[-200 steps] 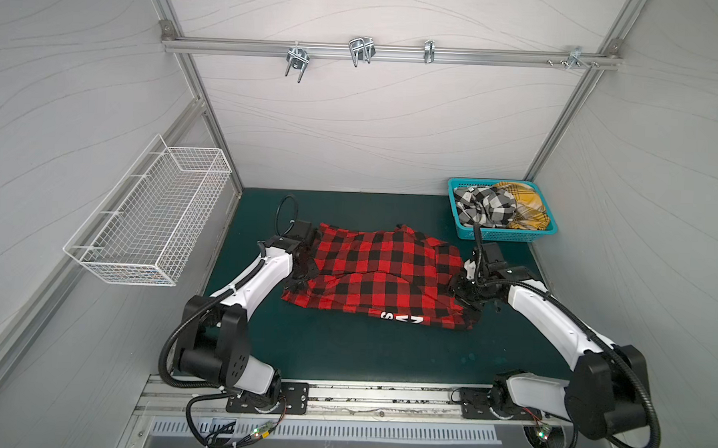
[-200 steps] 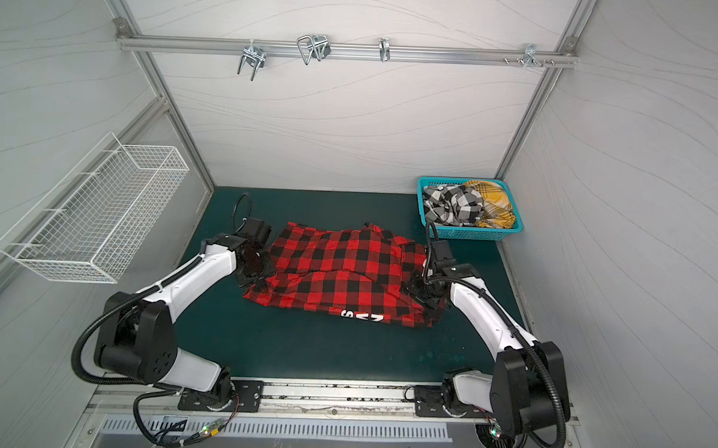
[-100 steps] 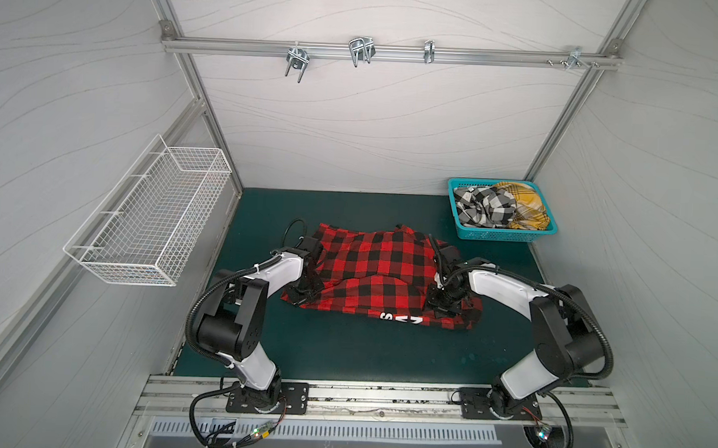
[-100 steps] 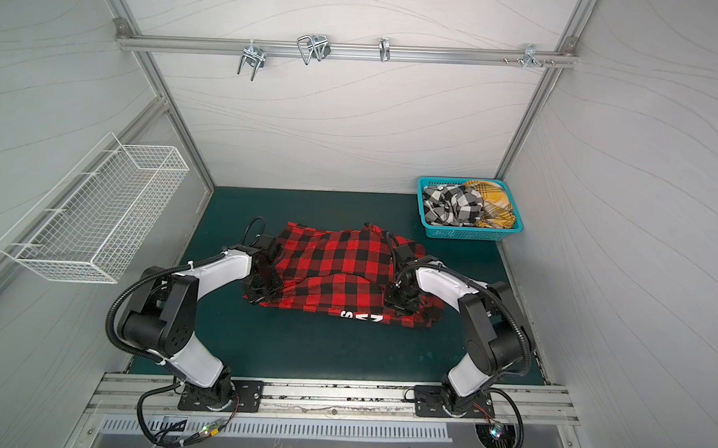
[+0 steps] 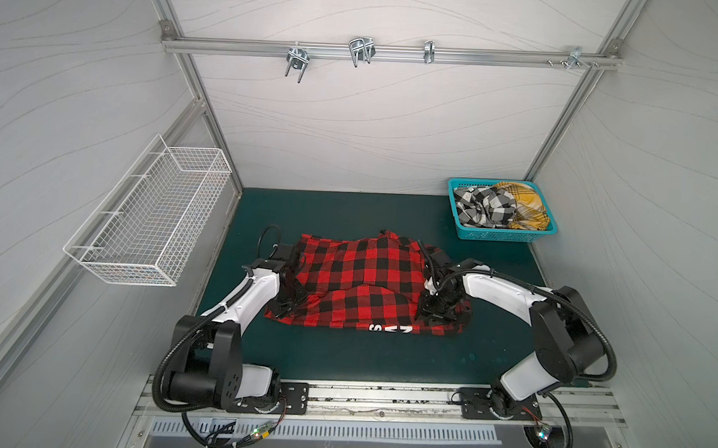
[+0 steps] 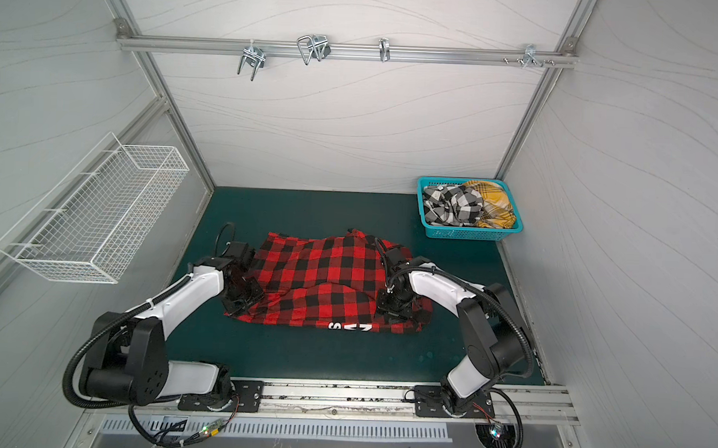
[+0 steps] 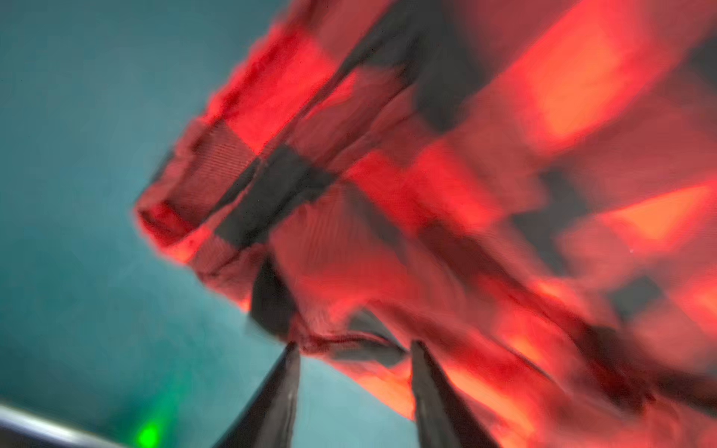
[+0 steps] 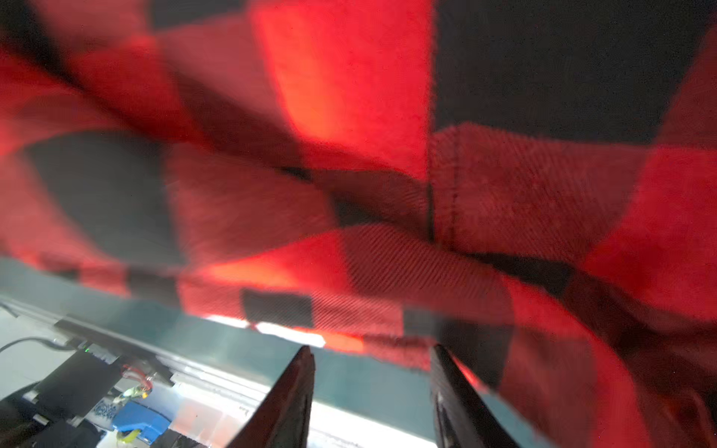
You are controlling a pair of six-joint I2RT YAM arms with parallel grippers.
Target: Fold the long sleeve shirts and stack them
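The left end effector [image 7: 353, 346] sits at the left edge of the red-and-black plaid shirt [image 5: 363, 275], jaws apart and empty. The shirt lies mid-table [image 5: 343, 357], seemingly part-folded. The right end effector [image 8: 372, 349] is likewise parted and empty at the shirt's right edge. The next fold likely calls for both to pinch cloth. The black-and-white check shirt [image 5: 485, 205] and yellow plaid shirt [image 5: 527, 203] wait in the turquoise basket [image 5: 502, 236].

Robotics lab test cell. White panel walls [image 5: 374, 121] in aluminium-profile frame [image 5: 502, 58]; metal hooks [image 5: 360, 52] on overhead bar; white wire basket [image 5: 153, 220] wall-mounted; white-and-black robot arms [image 5: 246, 299] bolted to metal rail [image 5: 383, 401] along near edge of dark green surface [image 5: 343, 357]; exposed lit circuit board [image 5: 263, 428] below.
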